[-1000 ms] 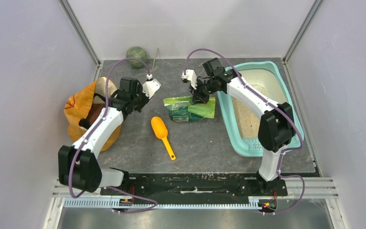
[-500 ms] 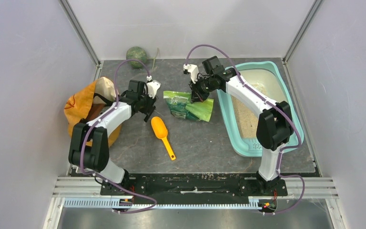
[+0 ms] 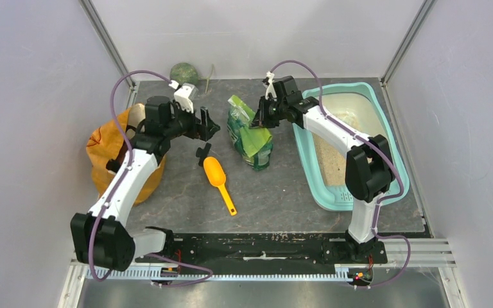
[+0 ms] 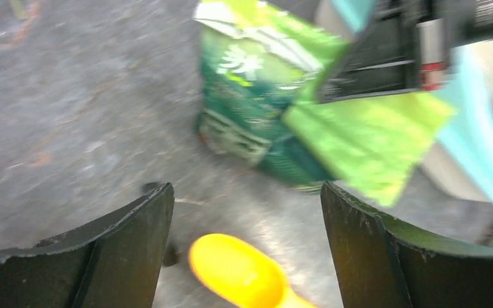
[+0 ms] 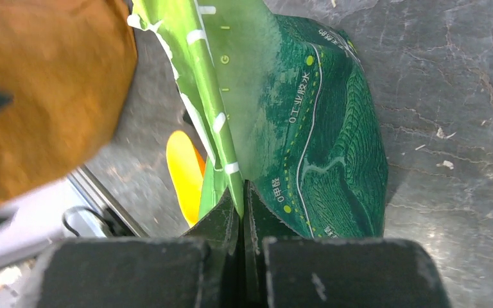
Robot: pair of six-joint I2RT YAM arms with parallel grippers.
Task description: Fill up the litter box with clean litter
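The green printed plastic pouch (image 3: 251,138) is pinched by 1 thin edge in the closed right gripper (image 3: 261,119), just beside the light-teal rectangular plastic litter box (image 3: 340,200). The left gripper (image 3: 207,138) is spread wide, empty. Clean litter (image 3: 327,160) could be spilled outside if that edge slips.

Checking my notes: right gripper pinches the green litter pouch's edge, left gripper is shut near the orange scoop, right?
Not quite. The left wrist view shows the left gripper open near the orange scoop. The right gripper does pinch the edge of the green litter pouch.

pouch (image 3: 251,136) stands between sack (image 3: 106,151), left, and litter box (image 3: 340,196), right; scoop (image 3: 217,174) lies beside it.
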